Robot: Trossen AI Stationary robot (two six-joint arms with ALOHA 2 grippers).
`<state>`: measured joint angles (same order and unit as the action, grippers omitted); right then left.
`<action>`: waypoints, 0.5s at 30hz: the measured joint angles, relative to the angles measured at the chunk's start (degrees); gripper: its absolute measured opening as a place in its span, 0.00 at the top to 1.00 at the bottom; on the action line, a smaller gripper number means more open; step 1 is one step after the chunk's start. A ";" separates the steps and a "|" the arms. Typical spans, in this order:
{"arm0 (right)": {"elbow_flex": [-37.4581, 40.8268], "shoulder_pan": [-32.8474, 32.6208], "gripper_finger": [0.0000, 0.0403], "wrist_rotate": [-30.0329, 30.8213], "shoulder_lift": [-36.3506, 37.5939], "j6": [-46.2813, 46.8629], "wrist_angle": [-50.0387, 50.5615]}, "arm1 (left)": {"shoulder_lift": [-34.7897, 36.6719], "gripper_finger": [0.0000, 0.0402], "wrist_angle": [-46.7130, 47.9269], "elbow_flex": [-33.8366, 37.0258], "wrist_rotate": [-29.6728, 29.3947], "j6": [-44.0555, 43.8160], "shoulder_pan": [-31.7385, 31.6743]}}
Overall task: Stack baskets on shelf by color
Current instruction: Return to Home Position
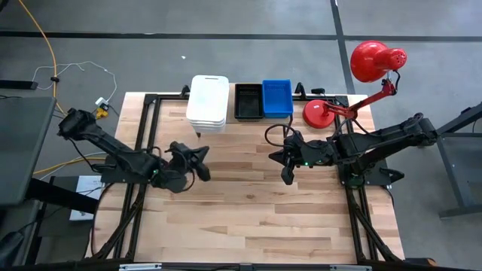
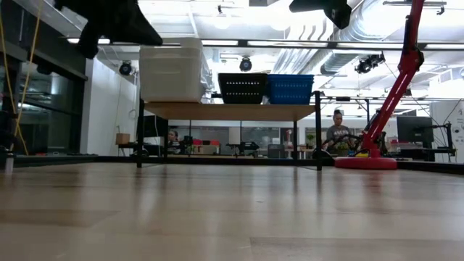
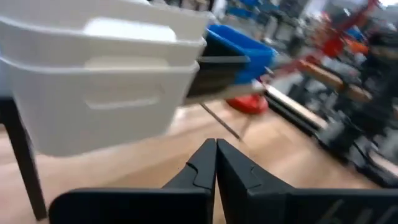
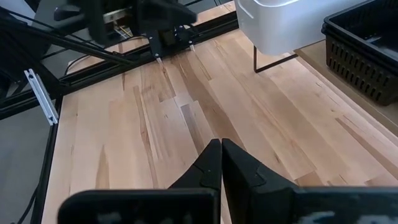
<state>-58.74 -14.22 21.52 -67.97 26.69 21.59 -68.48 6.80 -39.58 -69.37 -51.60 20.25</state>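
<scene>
Stacked white baskets (image 1: pixel 207 102), black basket (image 1: pixel 248 101), blue basket (image 1: pixel 277 98) atop shelf (image 2: pixel 232 110)

Shelf (image 2: pixel 232 110) (on table (image 1: pixel 248 203)) holds white stack (image 1: pixel 208 102), black basket (image 1: pixel 248 102), blue basket (image 1: pixel 277 98).

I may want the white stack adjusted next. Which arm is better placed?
Probably left: the left gripper sits just in front of the white stack; the right gripper sits before the blue basket, farther off.

My left gripper (image 1: pixel 202 162) hangs in front of the shelf (image 2: pixel 232 111), near its left end, fingers (image 3: pixel 200 169) pressed together. My right gripper (image 1: pixel 287 173) hangs in front of the shelf's right end, fingers (image 4: pixel 210 167) also together. Both arms reach inward toward each other.
</scene>
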 joint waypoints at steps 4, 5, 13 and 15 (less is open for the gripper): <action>0.00 0.00 1.00 0.50 0.01 0.03 0.02 | -2.50 1.00 -0.81 -0.15 0.24 0.10 -4.22; 0.00 0.00 1.00 0.61 0.01 0.07 0.00 | -3.17 1.00 -0.82 -0.15 1.25 0.87 -5.70; 0.00 0.00 1.00 0.85 0.01 0.29 -0.01 | -3.90 1.00 -1.21 -0.10 6.06 5.50 -15.81; 0.00 0.00 1.00 0.85 0.01 0.29 -0.01 | -3.78 1.00 -2.50 -0.10 7.73 8.21 -17.69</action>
<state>-58.74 -14.22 22.37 -67.96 26.98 21.58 -72.25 4.30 -39.68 -61.64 -43.39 2.56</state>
